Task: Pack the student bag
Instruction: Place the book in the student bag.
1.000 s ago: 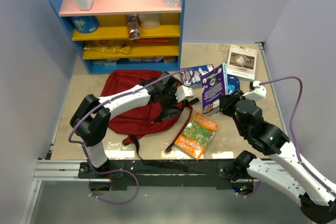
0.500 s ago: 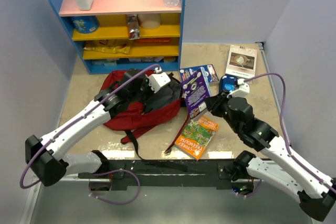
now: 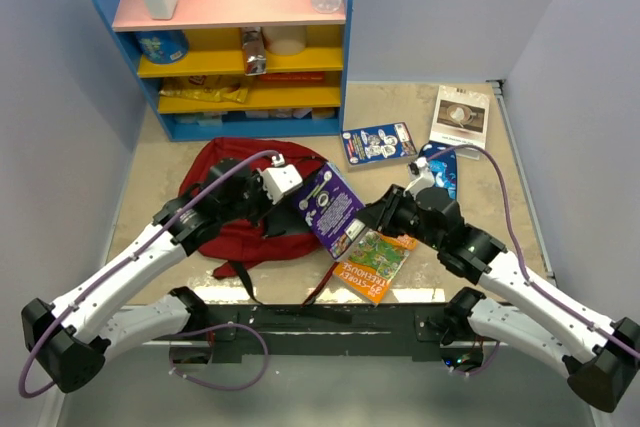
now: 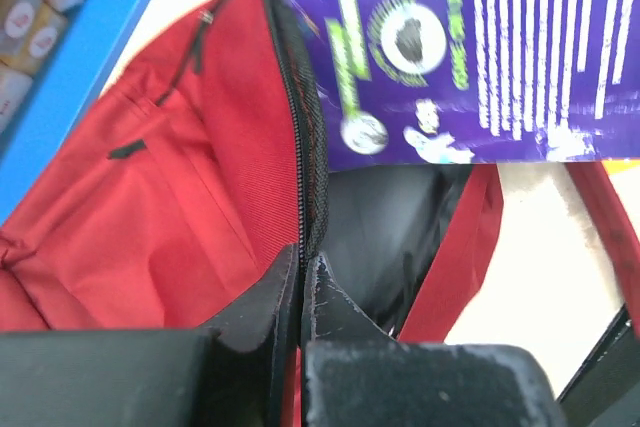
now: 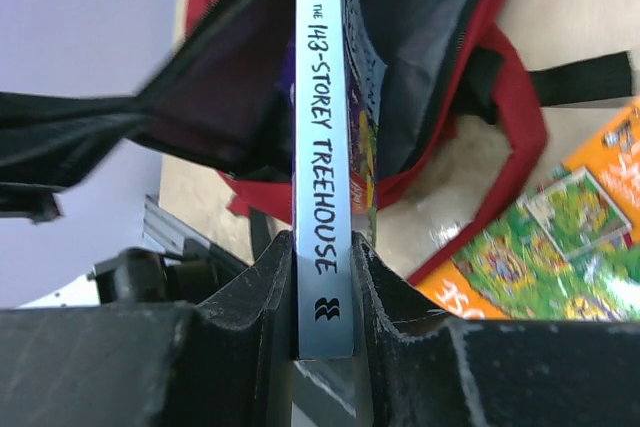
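Observation:
The student bag (image 3: 228, 234), a dark red backpack, lies left of centre with its mouth facing right. My left gripper (image 4: 303, 265) is shut on the bag's zipper edge (image 4: 308, 147) and holds the flap up, so the red lining (image 4: 150, 207) and the dark inside show. In the top view the left gripper (image 3: 290, 199) sits at the bag's upper right rim. My right gripper (image 5: 322, 247) is shut on the spine of a purple book (image 5: 320, 127). The purple book (image 3: 335, 209) is tilted, its far end at the bag's open mouth (image 5: 420, 57).
An orange and green book (image 3: 375, 262) lies on the table under my right arm. Behind it are a blue book (image 3: 378, 144), a blue pencil case (image 3: 438, 162) and a white booklet (image 3: 461, 115). A blue shelf unit (image 3: 235, 97) stands at the back left. A red strap (image 3: 325, 272) trails toward the front rail.
My right arm has swung the purple book left and down to the bag's mouth. My left arm has drawn back toward the near left, still gripping the bag's edge.

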{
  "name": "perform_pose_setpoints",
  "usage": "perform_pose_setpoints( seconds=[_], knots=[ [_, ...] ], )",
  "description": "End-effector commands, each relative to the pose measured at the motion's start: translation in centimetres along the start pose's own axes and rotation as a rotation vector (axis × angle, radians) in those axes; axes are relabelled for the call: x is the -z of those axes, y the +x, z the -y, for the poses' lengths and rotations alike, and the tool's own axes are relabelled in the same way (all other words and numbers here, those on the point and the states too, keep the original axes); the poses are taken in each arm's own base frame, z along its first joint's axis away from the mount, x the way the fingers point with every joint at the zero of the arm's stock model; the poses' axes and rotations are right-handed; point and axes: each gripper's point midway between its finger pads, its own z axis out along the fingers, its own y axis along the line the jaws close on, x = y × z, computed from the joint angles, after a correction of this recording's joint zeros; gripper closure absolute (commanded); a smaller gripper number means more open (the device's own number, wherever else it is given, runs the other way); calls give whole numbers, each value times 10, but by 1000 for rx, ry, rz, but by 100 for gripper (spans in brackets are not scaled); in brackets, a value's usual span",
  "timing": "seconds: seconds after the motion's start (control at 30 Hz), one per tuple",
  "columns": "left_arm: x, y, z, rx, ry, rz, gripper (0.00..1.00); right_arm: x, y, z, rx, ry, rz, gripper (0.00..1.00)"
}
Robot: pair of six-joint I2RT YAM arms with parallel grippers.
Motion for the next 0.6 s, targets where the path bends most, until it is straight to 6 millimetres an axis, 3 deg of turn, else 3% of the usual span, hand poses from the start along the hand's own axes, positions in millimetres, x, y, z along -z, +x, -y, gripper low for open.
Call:
perform_pose_setpoints(
  seconds=[0.0, 0.13, 0.37, 0.57],
  knots=[
    [14, -30, -5, 17, -20, 109, 100, 11, -5, -29, -64, -127, 9, 100],
    [21, -38, 4, 43, 20, 159, 100, 3, 0, -28, -91, -133, -12, 100],
    [35, -65, 11, 48, 72, 250, 100, -34, 26, -24, -121, -131, -141, 100],
    [44, -85, 15, 34, 112, 321, 100, -53, 52, -5, -142, -90, -230, 100]
  ],
)
